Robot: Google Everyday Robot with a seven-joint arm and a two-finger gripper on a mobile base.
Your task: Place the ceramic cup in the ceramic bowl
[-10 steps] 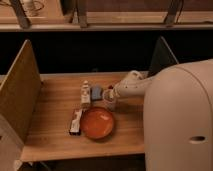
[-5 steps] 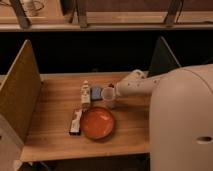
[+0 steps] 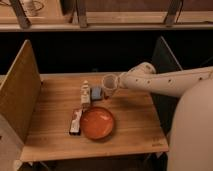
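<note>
1. The ceramic cup (image 3: 108, 83) is a small, pale whitish-grey cup with no handle. Its mouth is wide and it narrows toward the base.
2. The cup sits at the tip of the arm, above the back half of the wooden table (image 3: 135, 120). It appears to be raised off the tabletop, and its open mouth is visible at the top.
3. The cup's lower part is just beside a small blue block (image 3: 96, 92), on that block's right.
4. The ceramic bowl (image 3: 97, 123) is a wide, shallow, glossy orange-red dish. It rests on the table nearer the front edge, below the cup in the view and apart from it. Nothing lies inside it.
5. The gripper (image 3: 118, 83) is clamped on the cup, meeting it from the cup's right side.
6. The cream-coloured arm (image 3: 165, 82) reaches in from the right edge, almost level, sloping slightly up toward its wrist.
7. A small upright bottle (image 3: 85, 93) stands just left of the blue block.
8. A flat packet (image 3: 76, 121) lies touching or almost touching the bowl's left rim.
9. A wooden side panel (image 3: 20, 90) stands along the table's left edge.
</note>
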